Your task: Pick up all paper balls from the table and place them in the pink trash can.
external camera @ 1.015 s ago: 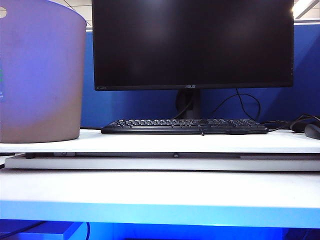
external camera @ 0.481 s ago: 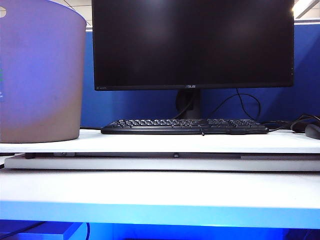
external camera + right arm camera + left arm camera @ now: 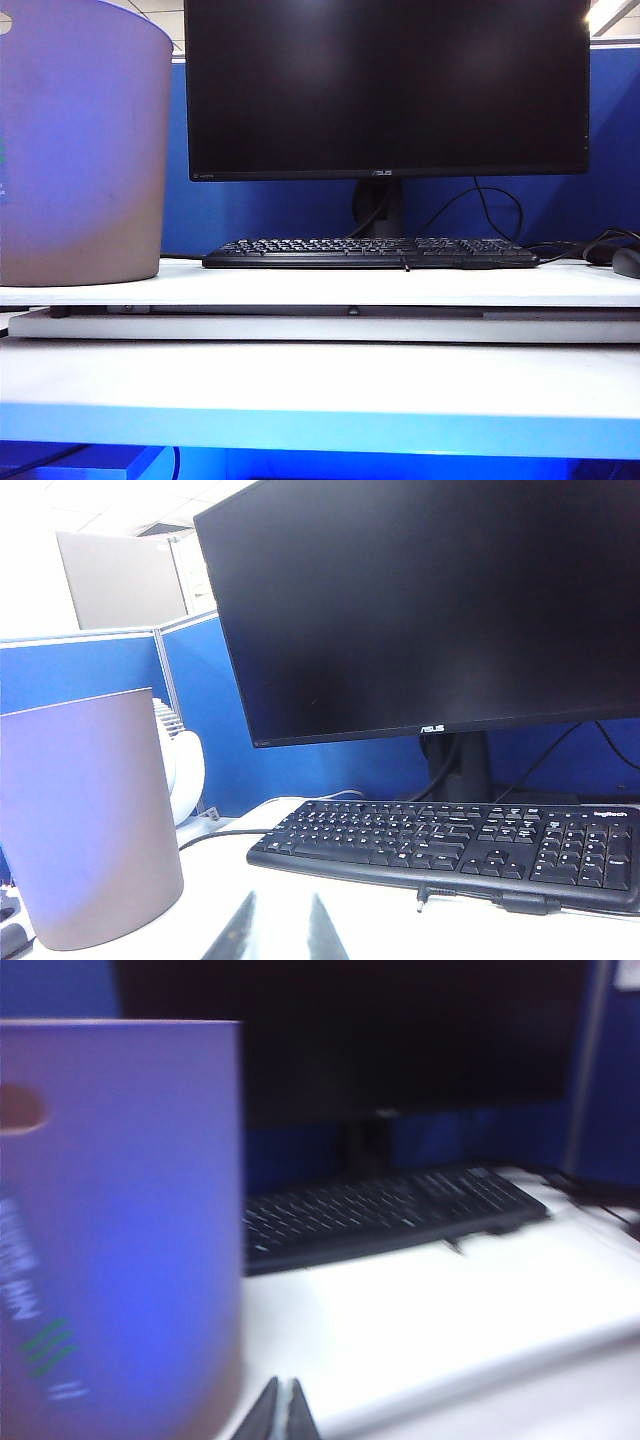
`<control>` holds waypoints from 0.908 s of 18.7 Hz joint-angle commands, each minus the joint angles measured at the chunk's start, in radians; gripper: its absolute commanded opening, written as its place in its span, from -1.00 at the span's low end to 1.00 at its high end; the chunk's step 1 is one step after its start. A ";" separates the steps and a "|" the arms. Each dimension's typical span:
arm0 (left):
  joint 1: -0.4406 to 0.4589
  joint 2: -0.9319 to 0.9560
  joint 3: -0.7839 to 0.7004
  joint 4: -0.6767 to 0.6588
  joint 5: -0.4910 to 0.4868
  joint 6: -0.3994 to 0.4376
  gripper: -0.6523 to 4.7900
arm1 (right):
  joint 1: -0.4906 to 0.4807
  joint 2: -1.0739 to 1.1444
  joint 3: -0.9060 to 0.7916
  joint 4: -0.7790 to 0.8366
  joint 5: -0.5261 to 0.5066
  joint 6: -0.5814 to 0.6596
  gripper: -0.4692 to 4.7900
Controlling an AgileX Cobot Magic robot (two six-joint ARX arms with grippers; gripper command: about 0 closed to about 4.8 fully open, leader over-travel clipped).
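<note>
Two grippers show only fingertips: left gripper (image 3: pixel 283 1410) closed and empty beside the blurred pink trash can (image 3: pixel 80 150), right gripper (image 3: pixel 280 925) slightly open above the worktop (image 3: pixel 320 283). Trash can stands at the worktop's left edge, cropped.

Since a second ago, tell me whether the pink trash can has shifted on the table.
No. In the exterior view the pink trash can stands at the same spot left of the keyboard, its base on the table.
</note>
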 commanded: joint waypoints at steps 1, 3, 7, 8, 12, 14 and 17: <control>0.059 -0.021 -0.090 0.137 -0.002 -0.042 -0.78 | 0.001 -0.002 0.006 0.011 -0.002 0.000 -0.58; 0.061 -0.021 -0.119 0.151 -0.051 -0.038 -0.78 | 0.001 -0.002 0.005 0.010 -0.002 0.000 -0.58; 0.133 -0.021 -0.194 0.246 -0.090 -0.034 -0.78 | 0.002 -0.002 0.005 0.010 -0.002 0.000 -0.58; 0.169 -0.021 -0.194 0.241 -0.092 -0.033 -0.78 | 0.002 -0.002 0.005 0.010 -0.002 0.000 -0.58; 0.239 -0.021 -0.194 0.202 -0.106 -0.042 -0.78 | 0.002 -0.002 0.005 0.010 -0.002 0.000 -0.58; 0.240 -0.021 -0.194 0.198 -0.136 -0.041 -0.78 | 0.002 -0.002 0.005 0.010 -0.002 0.000 -0.58; 0.240 -0.021 -0.194 0.198 -0.136 -0.042 -0.78 | 0.002 -0.002 0.005 0.010 -0.002 0.000 -0.58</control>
